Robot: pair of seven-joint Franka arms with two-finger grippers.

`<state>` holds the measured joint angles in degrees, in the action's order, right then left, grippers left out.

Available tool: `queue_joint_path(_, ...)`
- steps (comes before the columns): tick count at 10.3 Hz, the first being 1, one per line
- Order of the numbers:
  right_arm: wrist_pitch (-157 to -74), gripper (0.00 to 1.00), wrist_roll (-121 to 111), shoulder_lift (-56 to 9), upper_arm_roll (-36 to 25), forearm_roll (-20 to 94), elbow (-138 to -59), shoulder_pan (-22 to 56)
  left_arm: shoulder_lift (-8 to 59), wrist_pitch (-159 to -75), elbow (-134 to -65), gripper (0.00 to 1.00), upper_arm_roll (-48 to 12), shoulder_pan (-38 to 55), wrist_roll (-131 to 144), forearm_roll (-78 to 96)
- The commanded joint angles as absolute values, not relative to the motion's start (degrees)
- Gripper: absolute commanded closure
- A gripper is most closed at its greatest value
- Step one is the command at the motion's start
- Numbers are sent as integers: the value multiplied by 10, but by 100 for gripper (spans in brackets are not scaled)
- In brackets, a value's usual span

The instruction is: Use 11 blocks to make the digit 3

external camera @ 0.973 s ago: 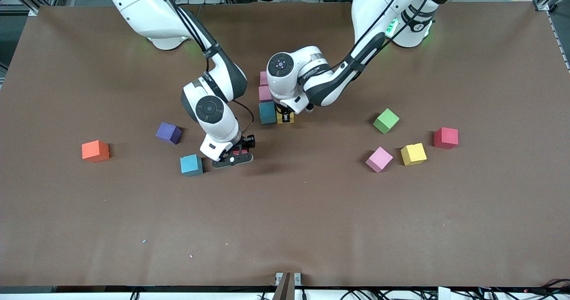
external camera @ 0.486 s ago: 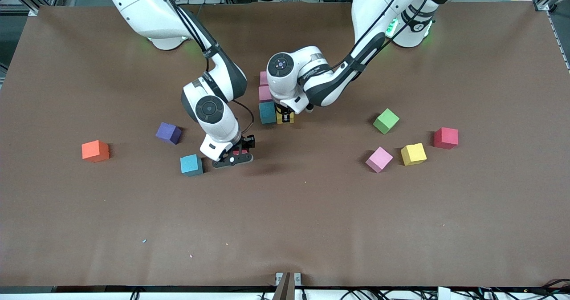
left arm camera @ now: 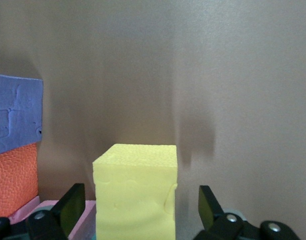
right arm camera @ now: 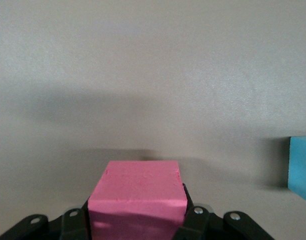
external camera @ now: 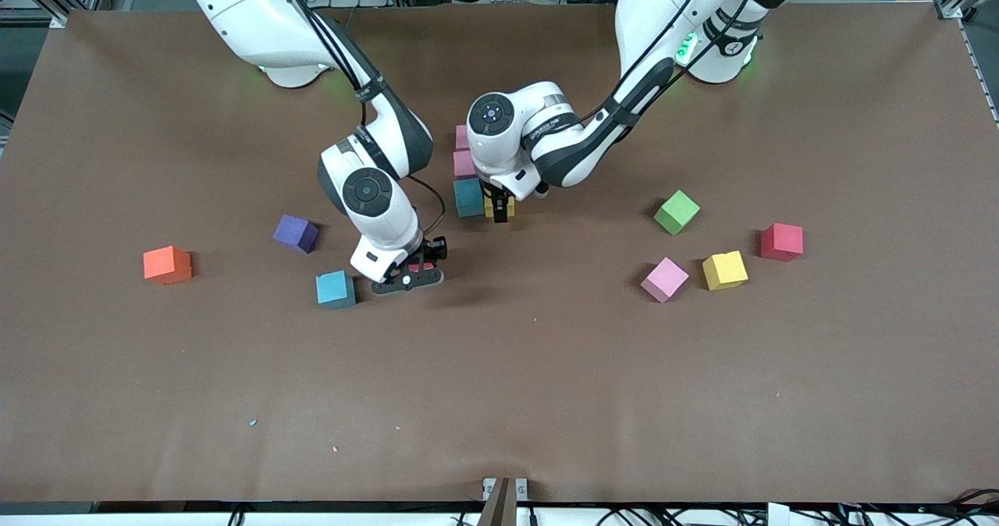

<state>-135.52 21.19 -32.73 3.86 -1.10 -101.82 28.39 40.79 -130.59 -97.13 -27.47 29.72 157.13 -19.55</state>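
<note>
Left gripper (left arm camera: 138,220) spread wide around yellow block (external camera: 499,207) just set beside cyan block (external camera: 468,197) on tabletop (external camera: 546,393); lift straight up, don't nudge; right gripper (right arm camera: 138,220) clamps pink block (right arm camera: 138,202).

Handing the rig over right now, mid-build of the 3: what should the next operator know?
Left pincer: open, straddling the placed yellow block, which touches the figure's cyan block.
Right pincer: shut on the held pink block, low beside the loose cyan block.
Done: at least six blocks joined, counting the two stacked pink blocks.
Left: the held pink block, then purple, orange, green, red, loose yellow, loose pink, loose cyan.
</note>
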Motion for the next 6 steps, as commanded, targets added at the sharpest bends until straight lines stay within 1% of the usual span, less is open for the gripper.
queue_joint_path(1, -1347, 76, 229, -323, 41, -8, -1014, 285, 358, -1302, -997, 0, -276, 294, 1626, -219)
queue_joint_path(3, -1347, 76, 283, -324, 41, -8, -1012, 302, 310, -1303, -1039, 0, -286, 277, 1610, -216)
queue_joint_path(6, -1349, 76, 338, -337, 41, -8, -1002, 329, 254, -1302, -1080, 0, -355, 183, 1527, -214)
